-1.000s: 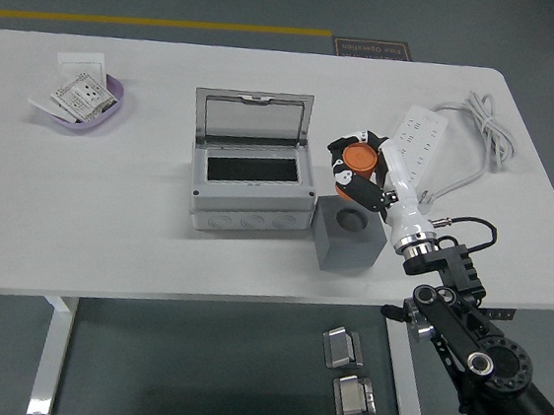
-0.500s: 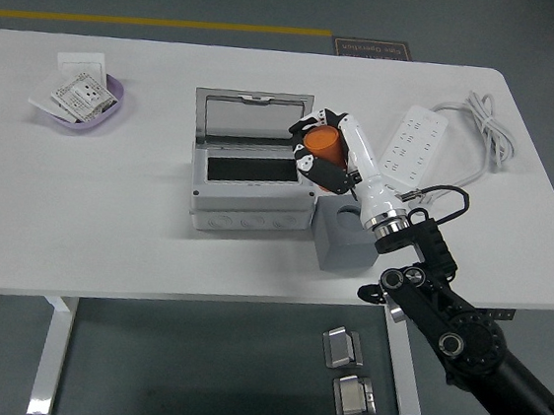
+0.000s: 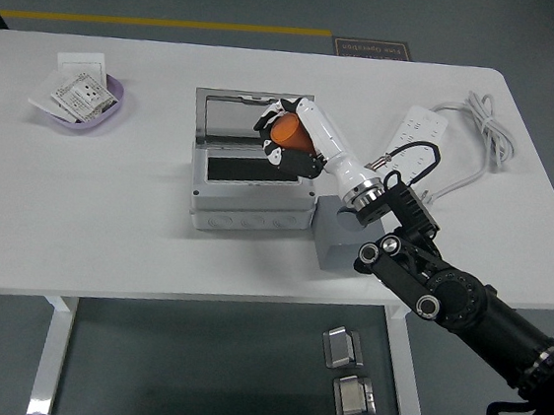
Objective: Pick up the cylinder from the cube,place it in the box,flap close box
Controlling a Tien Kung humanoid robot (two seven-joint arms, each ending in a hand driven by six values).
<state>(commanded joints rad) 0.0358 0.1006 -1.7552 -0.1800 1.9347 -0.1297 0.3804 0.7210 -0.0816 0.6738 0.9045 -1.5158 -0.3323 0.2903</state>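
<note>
**Cylinder carried off the cube and now over the open box**

Cylinder point(image 3: 287, 129), orange and held in the right hand point(image 3: 289, 139), now hangs above the open box point(image 3: 250, 180), over the right part of its opening and just in front of the raised lid point(image 3: 252, 118). A second ago it was to the right of the box, just above the grey cube point(image 3: 345, 239); half a second ago it was passing the box's right edge. So the arm has swept leftward and the pick-up is done: the cube stands bare beside the box's right wall, partly hidden by the forearm.

The right hand's fingers are curled around the cylinder, pinching it from the sides, with the orange body showing between them. The cylinder looks tipped rather than upright, though its exact lean is hard to read.

By my judgement, the task now sits at the placing step. The hand needs to lower the cylinder into the dark recess of the box and let go, then withdraw before the flap can be swung down. The lid stands upright at the back, close behind the fingers, so a bump against it is the likely risk.

The left arm is out of view. On the desk point(image 3: 108, 210), a purple bowl point(image 3: 85, 103) and a white power strip point(image 3: 418, 143) lie well apart from the work.
</note>
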